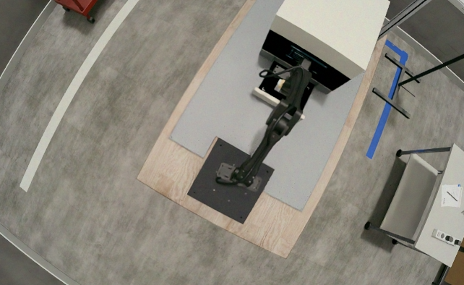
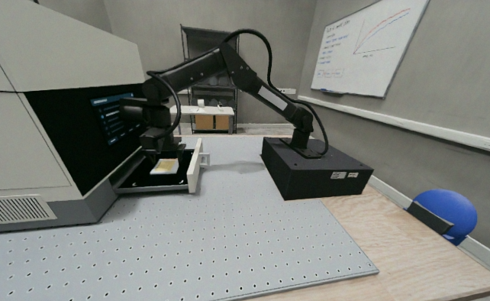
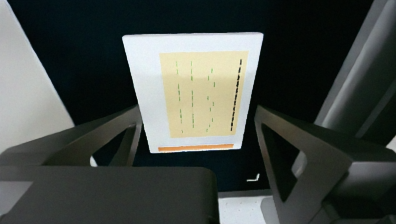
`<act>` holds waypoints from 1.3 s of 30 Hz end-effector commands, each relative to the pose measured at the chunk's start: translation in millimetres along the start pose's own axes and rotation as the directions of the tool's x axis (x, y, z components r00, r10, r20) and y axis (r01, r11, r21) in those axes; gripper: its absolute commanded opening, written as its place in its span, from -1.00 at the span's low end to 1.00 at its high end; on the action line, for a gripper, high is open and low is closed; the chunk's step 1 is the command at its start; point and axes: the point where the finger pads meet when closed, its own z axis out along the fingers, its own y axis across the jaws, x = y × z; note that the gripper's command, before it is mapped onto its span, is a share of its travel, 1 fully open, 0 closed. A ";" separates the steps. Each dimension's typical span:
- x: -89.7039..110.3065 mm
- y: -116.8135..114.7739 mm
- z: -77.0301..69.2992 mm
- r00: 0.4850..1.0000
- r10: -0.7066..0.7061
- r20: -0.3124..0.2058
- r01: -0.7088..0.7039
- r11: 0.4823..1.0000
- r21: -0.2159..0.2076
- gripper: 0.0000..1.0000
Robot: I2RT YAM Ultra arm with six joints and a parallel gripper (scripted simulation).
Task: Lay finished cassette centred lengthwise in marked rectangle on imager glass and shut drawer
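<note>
The finished cassette FINISHED (image 3: 194,92) is a white plate with a tan gel window and an orange stripe. It lies flat on the dark glass of the open drawer (image 2: 157,175) of the gel imager IM (image 2: 46,114). It also shows in the exterior view (image 2: 164,166) and from above (image 1: 280,84). My gripper (image 3: 198,111) hovers just above the cassette, open, with a finger on each side of its near end and not touching it. One white corner mark (image 3: 254,177) shows on the glass near the right finger.
The drawer's white front panel (image 2: 194,165) with its small handle stands toward the arm's base. IM's sloped screen panel (image 2: 111,116) rises close behind the gripper. The black arm pedestal (image 2: 314,168) sits on the wooden table at the edge of the perforated grey mat.
</note>
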 end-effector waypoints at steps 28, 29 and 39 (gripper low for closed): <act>-11.1 -1.6 -18.3 1.000 -0.015 0.013 0.015 1.000 0.020 0.83; -11.1 -1.4 -18.2 1.000 -0.015 0.013 0.015 1.000 0.019 0.83; -11.3 1.9 -15.9 1.000 -0.014 0.012 0.014 1.000 0.009 0.83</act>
